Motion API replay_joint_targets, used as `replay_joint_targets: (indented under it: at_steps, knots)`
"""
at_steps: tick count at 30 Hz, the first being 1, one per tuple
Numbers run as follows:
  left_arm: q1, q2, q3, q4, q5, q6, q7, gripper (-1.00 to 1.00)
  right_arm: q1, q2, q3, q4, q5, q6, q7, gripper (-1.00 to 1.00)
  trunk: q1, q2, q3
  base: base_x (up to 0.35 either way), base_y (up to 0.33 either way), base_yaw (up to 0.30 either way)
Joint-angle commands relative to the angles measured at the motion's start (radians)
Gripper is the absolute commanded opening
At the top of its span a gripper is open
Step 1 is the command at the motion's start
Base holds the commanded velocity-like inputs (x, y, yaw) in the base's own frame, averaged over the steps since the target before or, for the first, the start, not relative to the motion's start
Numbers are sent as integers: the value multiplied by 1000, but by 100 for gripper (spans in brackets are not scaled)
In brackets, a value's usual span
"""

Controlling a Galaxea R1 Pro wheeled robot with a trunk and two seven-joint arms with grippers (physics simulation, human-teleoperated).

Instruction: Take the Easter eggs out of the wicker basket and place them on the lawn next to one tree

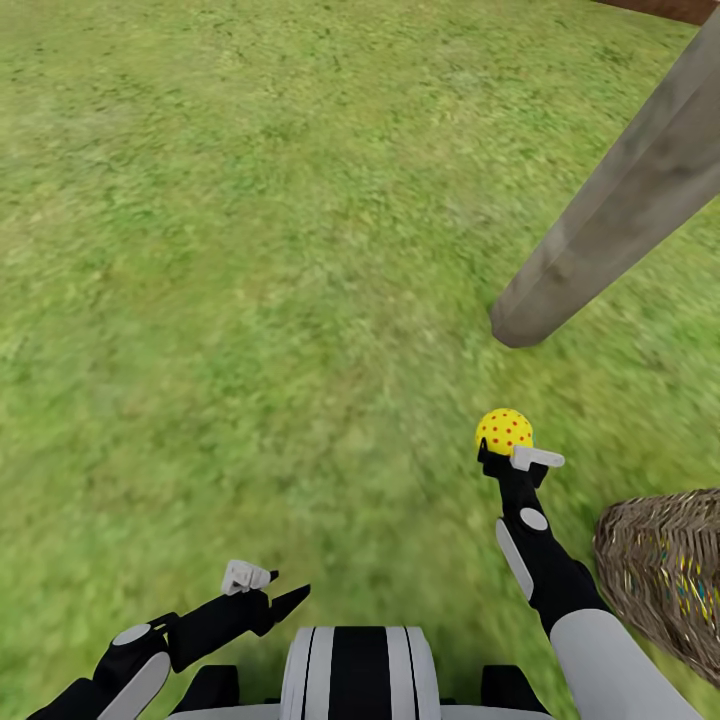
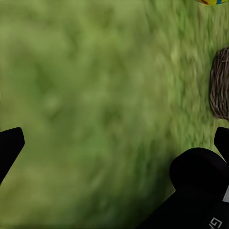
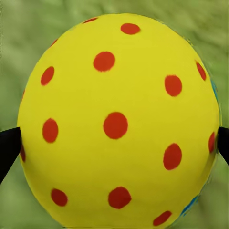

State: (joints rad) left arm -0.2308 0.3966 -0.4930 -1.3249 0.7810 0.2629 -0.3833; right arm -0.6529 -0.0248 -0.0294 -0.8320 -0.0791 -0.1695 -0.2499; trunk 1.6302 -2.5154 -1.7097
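One Easter egg (image 1: 504,430), yellow with red dots, sits pinched between the fingers of the right gripper (image 1: 505,452), held above the lawn (image 1: 250,250) a short way from the base of the tree (image 1: 620,210). Nearest the robot, the left gripper (image 1: 268,585) hangs low with nothing in it; its fingers are spread wide. The wicker basket (image 1: 665,575) stands on the grass beside the right arm, bright colour glinting through its weave, though how many eggs remain inside is hard to make out. The egg looks light, rigid and smooth, likely slippery; a hold across its widest girth seems safest. The trunk's upper part and foliage are cut off.
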Motion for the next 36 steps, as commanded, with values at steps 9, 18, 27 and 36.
replay_joint_targets:
  at_steps: [9, 18, 27, 36]
  knots:
    - [-1, 1, 1, 0, 11, 7, 0, 100, 0, 0, 3, 0, -8, -5, -31, 100, 0, 0, 0, 0, 0, 0]
    - [-1, 1, 1, 0, 11, 7, 1, 100, 0, 2, 5, -9, -7, -5, -52, 100, 0, 0, 0, 0, 0, 0]
    - [-1, 1, 1, 0, 11, 7, 1, 100, 0, 2, 5, -19, -7, -5, -54, 100, 0, 0, 12, 0, 0, 0]
    - [-1, 0, 0, 0, 10, 7, 1, 100, 1, 3, 5, -19, -7, -6, -54, 100, 0, 0, 27, 0, 0, 0]
